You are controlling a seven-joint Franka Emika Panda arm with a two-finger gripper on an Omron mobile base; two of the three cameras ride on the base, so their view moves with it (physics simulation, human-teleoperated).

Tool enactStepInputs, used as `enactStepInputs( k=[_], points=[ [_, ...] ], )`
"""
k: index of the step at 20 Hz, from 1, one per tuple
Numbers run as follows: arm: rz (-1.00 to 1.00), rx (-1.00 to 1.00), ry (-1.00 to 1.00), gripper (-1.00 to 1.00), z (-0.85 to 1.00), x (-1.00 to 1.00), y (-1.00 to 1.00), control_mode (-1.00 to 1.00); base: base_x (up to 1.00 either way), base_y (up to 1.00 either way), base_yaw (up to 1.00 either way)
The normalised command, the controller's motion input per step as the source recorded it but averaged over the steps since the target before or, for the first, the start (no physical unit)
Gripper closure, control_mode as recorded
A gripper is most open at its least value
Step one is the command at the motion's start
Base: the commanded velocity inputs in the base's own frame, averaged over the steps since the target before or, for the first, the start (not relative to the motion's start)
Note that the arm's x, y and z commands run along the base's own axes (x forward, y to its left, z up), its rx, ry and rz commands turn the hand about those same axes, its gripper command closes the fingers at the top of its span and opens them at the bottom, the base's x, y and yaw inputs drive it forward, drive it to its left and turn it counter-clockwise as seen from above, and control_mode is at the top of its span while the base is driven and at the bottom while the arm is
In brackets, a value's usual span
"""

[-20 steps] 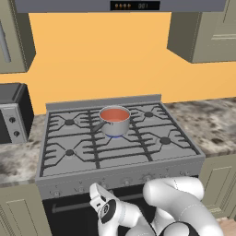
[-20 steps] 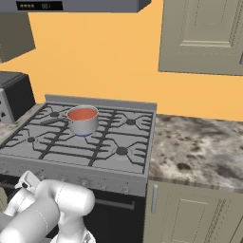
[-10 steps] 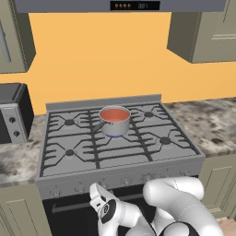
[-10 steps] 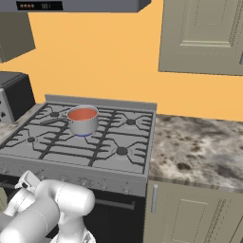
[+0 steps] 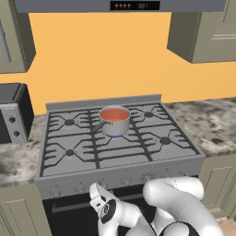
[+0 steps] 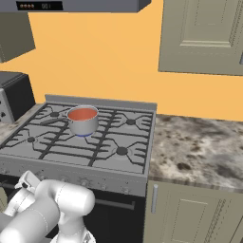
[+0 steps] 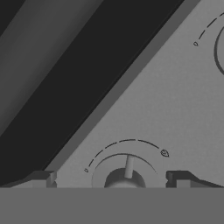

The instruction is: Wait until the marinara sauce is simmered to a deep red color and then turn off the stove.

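Observation:
The marinara sauce (image 5: 114,114) (image 6: 82,114) is a smooth orange-red surface in a small steel saucepan (image 5: 115,126) on the centre burner of the stove (image 5: 152,159) (image 6: 128,163). A blue flame shows under the pan. My gripper (image 5: 95,190) (image 6: 26,179) is low at the stove's front panel, left of centre. In the hand view a round front knob (image 7: 125,176) sits close up between my gripper's (image 7: 111,180) two fingertips (image 7: 41,178). They stand wide apart on either side of it, open, without touching it.
A black-and-silver box appliance (image 5: 11,115) (image 6: 14,95) stands on the counter left of the stove. A mottled stone counter (image 5: 212,124) (image 6: 199,147) runs to the right. The dark oven door (image 7: 65,65) lies below the knob panel; another knob (image 7: 221,50) is nearby.

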Motion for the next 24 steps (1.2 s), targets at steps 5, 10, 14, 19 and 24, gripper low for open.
enactStepInputs(
  k=[5,10,14,19,24],
  points=[
    [0.0,0.0,0.0,-1.0,0.0,0.0,0.0,-1.0,0.0,0.0,0.0],
    [0.0,0.0,0.0,-1.0,0.0,0.0,0.0,-1.0,0.0,0.0,0.0],
    [0.0,0.0,0.0,-1.0,0.0,0.0,0.0,-1.0,0.0,0.0,0.0],
    [0.0,0.0,0.0,-1.0,0.0,0.0,0.0,-1.0,0.0,0.0,0.0],
    [0.0,0.0,0.0,-1.0,0.0,0.0,0.0,-1.0,0.0,0.0,0.0]
  ],
)
